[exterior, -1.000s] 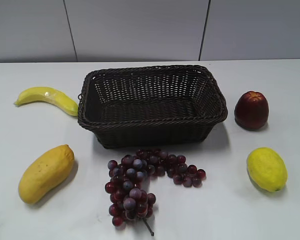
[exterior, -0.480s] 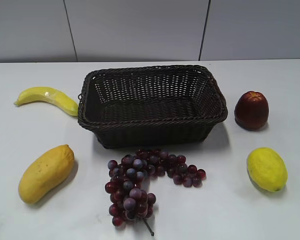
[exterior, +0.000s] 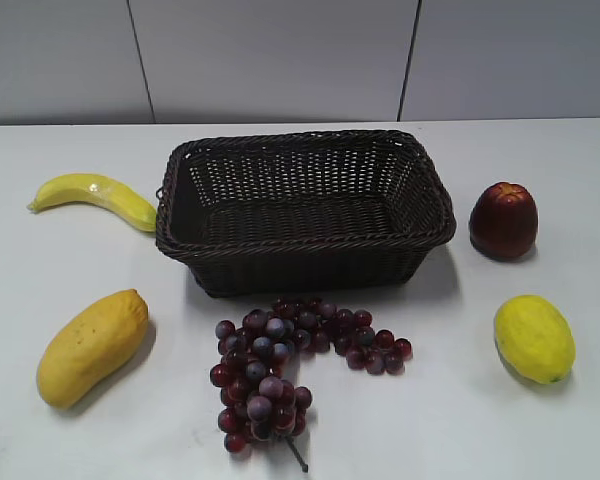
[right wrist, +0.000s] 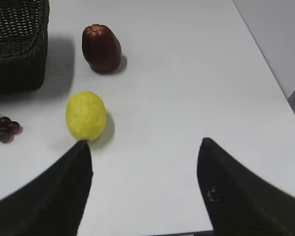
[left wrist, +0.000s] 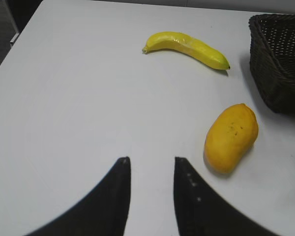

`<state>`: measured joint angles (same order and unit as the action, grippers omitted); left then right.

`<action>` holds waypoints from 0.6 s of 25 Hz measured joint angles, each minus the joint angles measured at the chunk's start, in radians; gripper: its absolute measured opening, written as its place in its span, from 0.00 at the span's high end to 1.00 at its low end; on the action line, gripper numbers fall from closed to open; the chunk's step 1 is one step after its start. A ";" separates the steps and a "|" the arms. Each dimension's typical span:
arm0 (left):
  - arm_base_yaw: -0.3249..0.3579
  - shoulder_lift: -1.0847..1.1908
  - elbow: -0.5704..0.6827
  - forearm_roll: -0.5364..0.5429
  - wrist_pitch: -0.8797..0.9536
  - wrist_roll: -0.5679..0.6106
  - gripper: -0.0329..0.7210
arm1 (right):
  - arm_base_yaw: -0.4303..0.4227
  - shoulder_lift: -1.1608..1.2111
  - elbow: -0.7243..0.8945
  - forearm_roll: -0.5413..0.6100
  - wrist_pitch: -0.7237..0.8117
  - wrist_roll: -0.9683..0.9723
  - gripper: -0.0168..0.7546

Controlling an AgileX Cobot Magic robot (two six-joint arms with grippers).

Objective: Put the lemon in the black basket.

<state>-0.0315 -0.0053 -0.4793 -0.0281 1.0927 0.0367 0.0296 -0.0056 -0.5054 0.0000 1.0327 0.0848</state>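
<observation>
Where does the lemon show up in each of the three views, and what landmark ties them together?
Exterior view: the lemon lies at lower right, in front of the dark red fruit.
Left wrist view: not in it; only the banana and mango show.
Right wrist view: left of centre, just beyond the left fingertip of the open right gripper.
Shared landmark: the black basket, at right edge or top left.

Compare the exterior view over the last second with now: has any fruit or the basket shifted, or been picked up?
Nothing visibly changed. The lemon lies on the table to the right of the black basket, untouched. No arm appears in the exterior view.
</observation>
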 joint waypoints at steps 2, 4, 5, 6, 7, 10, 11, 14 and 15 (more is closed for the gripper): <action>0.000 0.000 0.000 0.000 0.000 0.000 0.64 | 0.000 0.012 -0.014 0.000 -0.078 0.000 0.27; 0.000 0.000 0.000 0.000 0.000 0.000 0.64 | 0.000 0.041 -0.019 0.000 -0.197 0.000 0.27; 0.000 0.000 0.000 0.000 0.000 0.000 0.64 | 0.000 0.065 -0.019 0.000 -0.267 0.000 0.27; 0.000 0.000 0.000 0.000 0.000 0.000 0.64 | 0.000 0.088 -0.016 0.000 -0.327 0.000 0.27; 0.000 0.000 0.000 0.000 0.000 0.000 0.64 | 0.000 0.126 -0.010 0.000 -0.404 0.000 0.27; 0.000 0.000 0.000 0.000 0.000 0.000 0.64 | 0.000 0.235 0.034 0.000 -0.600 0.000 0.27; 0.000 0.000 0.000 0.000 0.000 0.000 0.64 | 0.000 0.285 0.049 0.000 -0.649 0.000 0.27; 0.000 0.000 0.000 0.000 0.000 0.000 0.64 | 0.000 0.457 0.067 0.000 -0.709 0.000 0.27; 0.000 0.000 0.000 0.000 0.000 0.000 0.64 | 0.000 0.528 0.067 0.009 -0.713 0.000 0.27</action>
<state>-0.0315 -0.0053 -0.4793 -0.0281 1.0927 0.0367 0.0296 0.5223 -0.4386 0.0088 0.3193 0.0848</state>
